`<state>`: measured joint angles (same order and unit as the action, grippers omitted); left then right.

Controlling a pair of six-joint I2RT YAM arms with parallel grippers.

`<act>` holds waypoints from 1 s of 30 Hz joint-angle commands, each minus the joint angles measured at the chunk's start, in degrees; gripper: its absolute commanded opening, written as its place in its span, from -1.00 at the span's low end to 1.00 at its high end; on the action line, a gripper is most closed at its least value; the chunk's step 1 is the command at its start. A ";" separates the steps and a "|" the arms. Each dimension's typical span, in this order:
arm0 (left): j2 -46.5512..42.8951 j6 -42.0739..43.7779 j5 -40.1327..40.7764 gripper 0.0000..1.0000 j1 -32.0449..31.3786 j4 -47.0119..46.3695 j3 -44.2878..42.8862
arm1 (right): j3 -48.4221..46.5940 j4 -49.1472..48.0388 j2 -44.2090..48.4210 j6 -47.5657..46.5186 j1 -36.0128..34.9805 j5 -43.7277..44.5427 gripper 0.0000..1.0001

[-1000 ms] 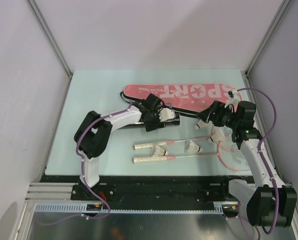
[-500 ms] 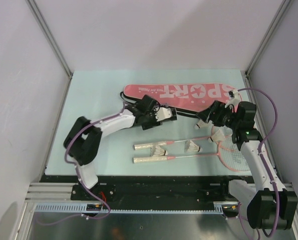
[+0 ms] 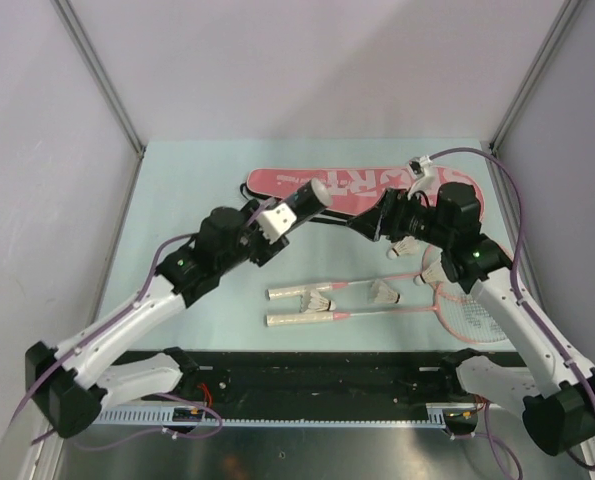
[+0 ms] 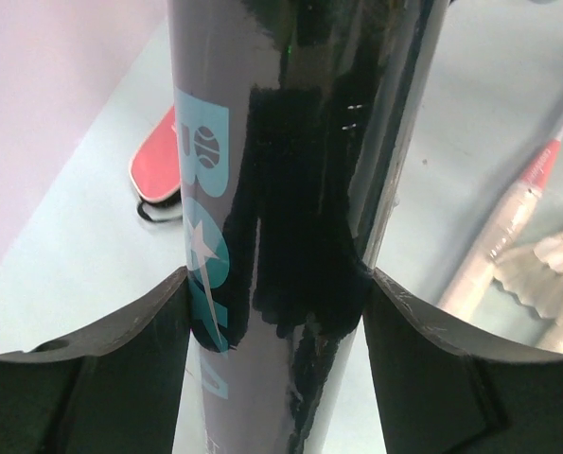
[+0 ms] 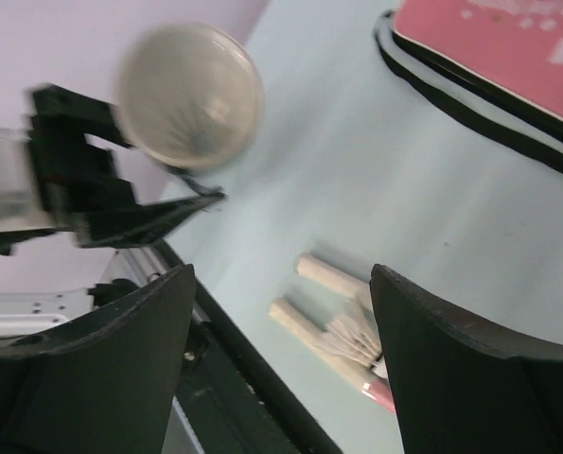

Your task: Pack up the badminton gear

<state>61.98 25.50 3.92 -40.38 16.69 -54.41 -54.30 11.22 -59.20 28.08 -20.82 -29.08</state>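
My left gripper (image 3: 289,212) is shut on the black lettered tube (image 3: 309,198) and holds it lifted above the table, its round end toward the right arm. In the left wrist view the tube (image 4: 281,189) fills the gap between the fingers (image 4: 120,340). My right gripper (image 3: 365,222) is open and empty, just right of the tube's end (image 5: 189,96). The pink "SPORT" bag (image 3: 377,185) lies at the back. Two pink rackets (image 3: 377,312) lie in front with white handles (image 5: 326,274). Shuttlecocks (image 3: 320,302) (image 3: 384,293) lie on them; another (image 3: 437,268) lies under the right arm.
The bag's black strap (image 5: 451,95) trails along its near edge. The racket heads (image 3: 467,310) lie at the table's right side, under the right arm. Grey walls close in the table on three sides. The black base rail (image 3: 307,365) runs along the near edge.
My left arm has lifted the tube off the table near the bag and swung it up toward the left. My right gripper has risen and moved left toward the tube's end.
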 commanded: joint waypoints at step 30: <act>-12.14 -4.84 0.65 -0.05 -3.21 -12.64 13.37 | -25.94 7.50 -13.04 -8.83 -20.93 14.76 0.08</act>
<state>50.22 21.02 4.34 -42.98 8.32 -40.80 -76.99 20.58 -71.81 20.86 -41.56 -14.22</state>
